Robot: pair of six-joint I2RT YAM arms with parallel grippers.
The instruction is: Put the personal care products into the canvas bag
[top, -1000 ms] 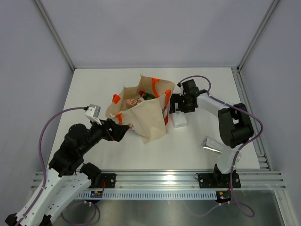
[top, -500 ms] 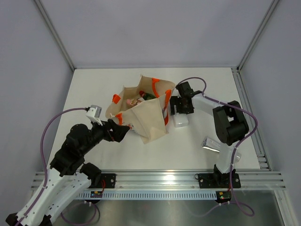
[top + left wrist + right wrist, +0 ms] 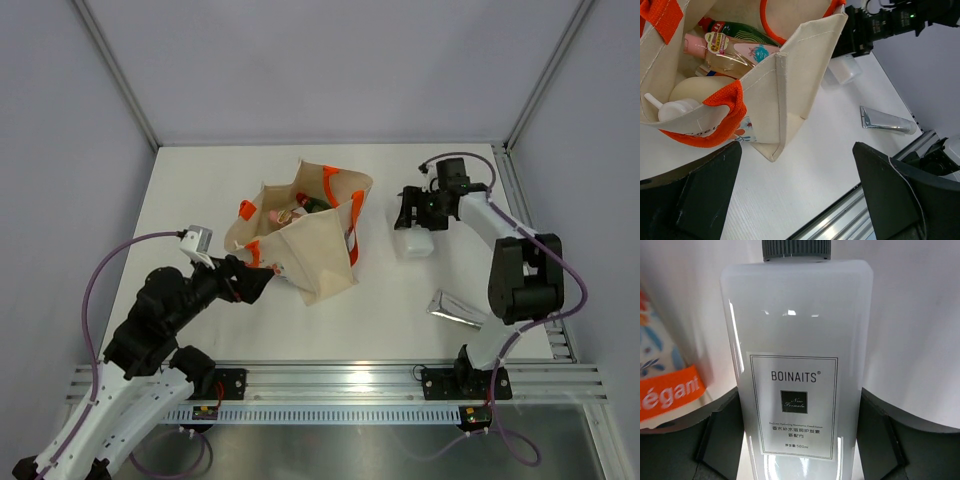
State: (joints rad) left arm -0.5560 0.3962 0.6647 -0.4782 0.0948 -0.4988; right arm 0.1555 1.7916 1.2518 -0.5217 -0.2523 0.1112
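The bag (image 3: 318, 252) stands upright left of the table's (image 3: 200, 190) middle with its mouth open to the top. That probably makes it easy to drop things in. Several products already lie inside it, among them a pink bottle (image 3: 742, 50) and a green one (image 3: 740, 27).

The left gripper (image 3: 262, 280) sits at the bag's near corner, just by an orange handle (image 3: 722, 117). Its 2 fingers are spread wide, with the canvas ahead of them rather than pinched. It looks placed to steady the bag or hold it open.

The right gripper (image 3: 412, 217) is to the right of the bag, apart from it. Its fingers are pressed to both flat sides of the white bottle (image 3: 800, 365), gripping the end away from the grey cap. That hold would leave the cap end free to go into the bag first. A silver tube (image 3: 455, 308) lies flat nearer the right arm's base, so 2 items remain outside the bag.

The table is plain matte white. Pale grey panels in an aluminium frame enclose it, and a slotted rail (image 3: 340, 380) runs along the near edge.
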